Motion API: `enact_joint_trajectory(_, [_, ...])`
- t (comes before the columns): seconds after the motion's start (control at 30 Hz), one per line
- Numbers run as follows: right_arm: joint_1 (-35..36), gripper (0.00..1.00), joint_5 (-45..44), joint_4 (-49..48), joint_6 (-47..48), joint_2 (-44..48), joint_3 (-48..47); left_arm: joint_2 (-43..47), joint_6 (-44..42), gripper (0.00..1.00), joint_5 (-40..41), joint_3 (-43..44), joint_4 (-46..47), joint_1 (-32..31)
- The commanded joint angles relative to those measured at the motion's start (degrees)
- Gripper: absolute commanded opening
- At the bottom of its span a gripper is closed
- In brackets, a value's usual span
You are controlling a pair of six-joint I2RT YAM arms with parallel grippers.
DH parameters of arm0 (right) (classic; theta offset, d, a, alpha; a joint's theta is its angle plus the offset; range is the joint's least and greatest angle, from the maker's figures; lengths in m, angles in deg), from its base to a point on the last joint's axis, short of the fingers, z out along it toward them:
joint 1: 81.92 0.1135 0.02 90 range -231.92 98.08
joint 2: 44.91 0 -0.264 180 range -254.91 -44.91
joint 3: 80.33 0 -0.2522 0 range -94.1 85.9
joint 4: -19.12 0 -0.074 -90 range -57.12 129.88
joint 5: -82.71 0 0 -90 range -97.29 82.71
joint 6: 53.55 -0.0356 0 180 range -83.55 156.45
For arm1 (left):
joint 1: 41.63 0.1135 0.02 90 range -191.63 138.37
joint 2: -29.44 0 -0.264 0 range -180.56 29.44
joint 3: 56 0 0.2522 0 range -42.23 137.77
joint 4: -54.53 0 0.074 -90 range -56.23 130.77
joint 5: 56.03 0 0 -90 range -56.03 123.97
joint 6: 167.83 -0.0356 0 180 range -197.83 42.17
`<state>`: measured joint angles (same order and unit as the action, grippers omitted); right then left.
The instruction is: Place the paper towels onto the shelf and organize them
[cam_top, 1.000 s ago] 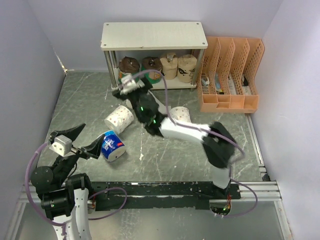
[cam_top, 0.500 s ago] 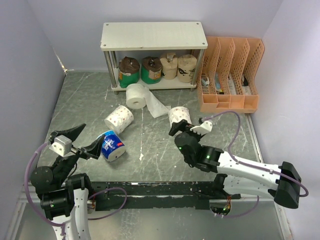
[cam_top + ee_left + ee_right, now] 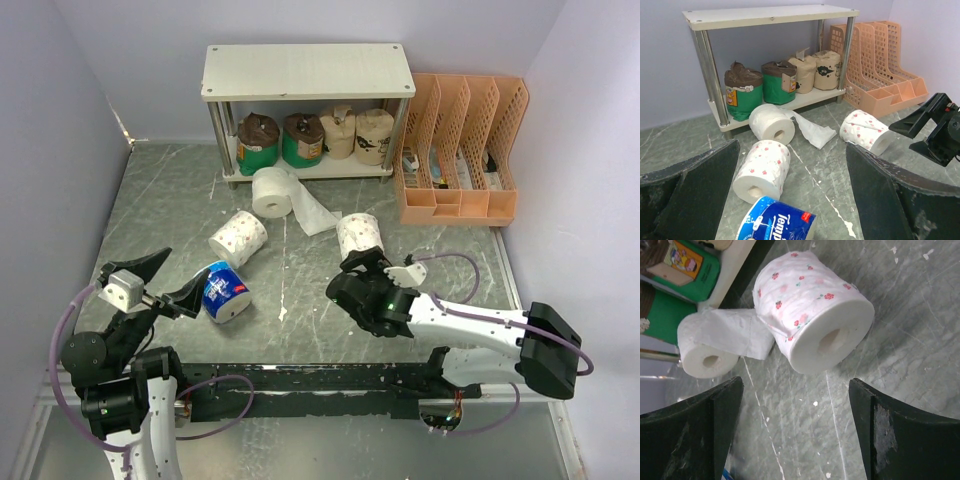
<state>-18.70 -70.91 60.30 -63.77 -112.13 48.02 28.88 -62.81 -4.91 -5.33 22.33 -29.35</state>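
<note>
While the right arm reached low over the table point(image 3: 180, 200), the shelf point(image 3: 307, 70) stood at its far edge against the wall, and an orange organizer point(image 3: 460, 150) stood just beside it on the right. The right gripper point(image 3: 380, 266) was at the table's middle right, its fingers spread wide and holding nothing. It pointed at a flowered roll point(image 3: 812, 310) that lay on its side just past the tips. The left gripper point(image 3: 172, 280) hovered at the near left, its fingers also wide apart and empty, with a blue-white roll point(image 3: 227, 291) just ahead of it. Four rolls stood in a row on the shelf's lower board: two green rolls point(image 3: 258, 145) on the left and two tan rolls point(image 3: 375, 135) on the right. A plain roll point(image 3: 270, 192) lay on the table just in front of the shelf, its loose sheet point(image 3: 315, 212) trailing towards the flowered roll. A second flowered roll point(image 3: 238, 237) lay between the plain roll and the blue-white roll.
</note>
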Motion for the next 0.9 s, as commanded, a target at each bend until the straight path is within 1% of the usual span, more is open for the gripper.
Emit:
enact_joint_trajectory(0.0, [-1.2,0.85,-4.6,-0.4,-9.5,-0.2,1.7,0.7,0.0,0.99,0.6,1.2,0.0,0.3])
enact_joint_trajectory(0.07, [-2.2,0.84,-3.5,-2.5,-9.8,-0.2,2.9,0.6,0.0,0.99,0.6,1.2,-0.1,0.3])
enact_joint_trajectory(0.17, [-4.4,0.83,-1.9,-7.6,-7.1,-0.2,4.5,0.6,-0.1,0.99,0.6,1.1,0.0,0.3])
enact_joint_trajectory(0.3, [-9.4,0.83,0.9,-10.1,-2.2,-2.2,3.6,0.6,-0.1,0.99,0.6,1.2,-0.1,0.5])
enact_joint_trajectory(0.47, [-16.3,0.84,8.2,-19.9,5.8,-5.3,4.7,0.6,-0.1,0.99,0.7,1.2,-0.1,0.6])
enact_joint_trajectory(0.57, [-18.0,0.85,10.2,-22.4,7.9,-8.3,3.8,0.6,-0.1,0.99,0.7,1.2,-0.1,0.6])
enact_joint_trajectory(0.67, [-19.4,0.85,13.0,-27.3,10.4,-10.9,4.2,0.6,0.0,0.99,0.6,1.2,-0.1,0.6])
enact_joint_trajectory(0.73, [-20.5,0.81,15.0,-30.3,11.7,-12.0,5.1,0.6,-0.1,0.99,0.6,1.2,0.0,0.7])
enact_joint_trajectory(0.83, [-21.5,0.72,16.1,-31.9,12.0,-13.5,5.5,0.6,0.0,0.99,0.5,1.0,0.1,0.8])
enact_joint_trajectory(0.87, [-21.6,0.66,15.7,-32.0,12.6,-13.7,5.4,0.6,0.0,0.99,0.5,1.1,0.1,0.8])
